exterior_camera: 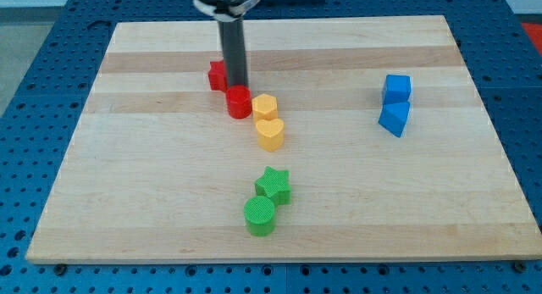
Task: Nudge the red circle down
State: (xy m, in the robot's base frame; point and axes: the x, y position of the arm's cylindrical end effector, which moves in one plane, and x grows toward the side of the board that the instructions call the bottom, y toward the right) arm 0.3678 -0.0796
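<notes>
Your surface (152, 201) is a pale wooden board with lengthwise grain bands in lighter and darker tones, lying on a blue perforated base (34, 40) dotted with a regular grid of holes.

The arm: you see a dark, straight, cylindrical rod (234, 48) dropping from a grey and black housing at the view's top edge. It stands upright. There is no pincer on this rig, so no open or closed state to note; the rod simply ends in my tip (235, 85). My tip sits just above the red circle in the view, touching or all but touching its upper edge; you cannot tell which.

Blocks, all matte plastic with faint ribbing:
- Blue cube (396, 87), view's right, with a blue wedge-like block (394, 119) directly below it, touching.
- Green star (274, 185) below the board's centre, with a green circle (260, 216) against its lower left.
- Yellow heart (270, 134), with a hexagonal yellow block (265, 107) touching it from above.
- Red circle (239, 102), a short cylinder, upper centre-left, its right side against the hexagonal yellow block.
- A second red block (217, 74) is partly hidden behind the rod, on its left; shape not readable.
</notes>
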